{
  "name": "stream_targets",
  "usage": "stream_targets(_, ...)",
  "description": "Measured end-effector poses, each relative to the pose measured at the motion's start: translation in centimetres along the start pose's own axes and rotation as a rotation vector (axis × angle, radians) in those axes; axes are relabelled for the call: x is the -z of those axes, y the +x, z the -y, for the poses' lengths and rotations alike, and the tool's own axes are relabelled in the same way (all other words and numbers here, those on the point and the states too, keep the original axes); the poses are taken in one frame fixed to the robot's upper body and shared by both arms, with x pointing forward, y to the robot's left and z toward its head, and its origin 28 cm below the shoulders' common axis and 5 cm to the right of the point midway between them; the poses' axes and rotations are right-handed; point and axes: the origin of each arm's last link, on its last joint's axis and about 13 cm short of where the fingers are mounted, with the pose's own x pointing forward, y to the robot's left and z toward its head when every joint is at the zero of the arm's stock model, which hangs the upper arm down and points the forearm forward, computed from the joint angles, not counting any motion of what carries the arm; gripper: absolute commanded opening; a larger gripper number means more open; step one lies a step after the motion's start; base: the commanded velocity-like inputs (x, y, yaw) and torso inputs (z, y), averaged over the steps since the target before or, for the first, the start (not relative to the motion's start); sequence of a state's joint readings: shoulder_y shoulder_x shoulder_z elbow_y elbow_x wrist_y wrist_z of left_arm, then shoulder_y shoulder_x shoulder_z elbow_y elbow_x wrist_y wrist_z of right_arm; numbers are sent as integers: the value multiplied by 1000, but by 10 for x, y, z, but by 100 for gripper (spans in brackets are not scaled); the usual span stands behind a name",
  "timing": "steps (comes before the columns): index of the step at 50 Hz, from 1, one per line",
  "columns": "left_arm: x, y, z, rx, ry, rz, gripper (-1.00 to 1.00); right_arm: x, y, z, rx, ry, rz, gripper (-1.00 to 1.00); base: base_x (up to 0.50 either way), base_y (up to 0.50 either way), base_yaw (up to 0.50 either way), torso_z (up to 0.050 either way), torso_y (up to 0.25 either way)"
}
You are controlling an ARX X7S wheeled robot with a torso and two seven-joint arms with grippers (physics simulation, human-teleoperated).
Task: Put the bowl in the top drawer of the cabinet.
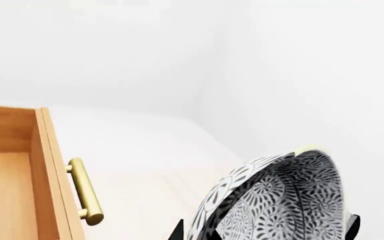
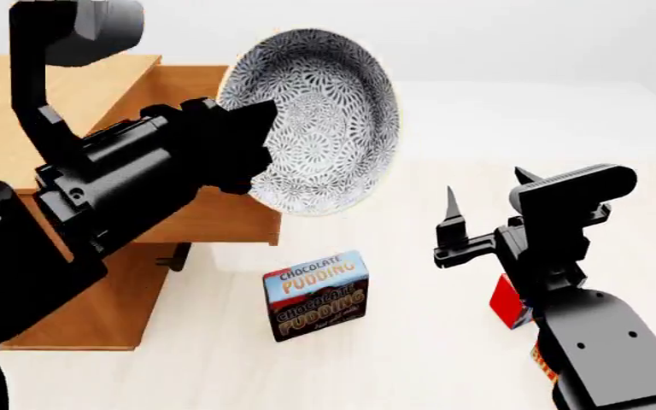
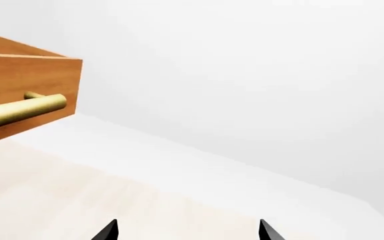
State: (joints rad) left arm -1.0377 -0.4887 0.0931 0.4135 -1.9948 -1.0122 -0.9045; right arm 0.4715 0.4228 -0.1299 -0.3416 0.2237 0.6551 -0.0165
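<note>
— Pinching the bowl (image 2: pixel 325 120) by its rim, our left gripper (image 2: pixel 248 141) has its fingers closed on the edge, so the bowl hangs tipped on its side with the patterned inside facing us. Why carry it like that?

— We judge a rim grip is the only hold a deep bowl offers narrow fingers. In the left wrist view the bowl (image 1: pixel 279 200) sits right at the fingertips, with the top drawer (image 1: pixel 18 175) open beside it and its brass handle (image 1: pixel 85 191) between them.

— So where is the bowl against the drawer?

— Raised in the air just off the drawer's front, not yet over the opening. We would need to swing it across the front board, then level it.

— And our right gripper (image 2: pixel 456 224)?

— Fingers spread wide, holding nothing, well apart from the cabinet (image 2: pixel 32 102). It hangs beyond the pudding box (image 2: pixel 315 294), likely parked clear of the left arm's path.
</note>
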Motion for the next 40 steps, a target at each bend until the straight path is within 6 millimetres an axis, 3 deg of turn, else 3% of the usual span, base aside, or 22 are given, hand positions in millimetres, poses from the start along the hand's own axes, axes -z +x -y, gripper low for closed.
stream_targets(13,-50,17,-2,-119,-12,91,-100,9,-3,-7,-32,37,-3,100,0,0,0,0,0)
stream_targets(21,-73,35,-15,-242,-69,122,-100,14,-5,-10,-49,49,-4,100,0,0,0,0,0)
stream_targets(30,-85,65,-40,-418,-196,125,-100,18,-9,-13,-64,52,-2,100,0,0,0,0,0)
stream_targets(40,-85,93,-67,-566,-365,110,-100,20,-11,-15,-74,53,-3,100,0,0,0,0,1)
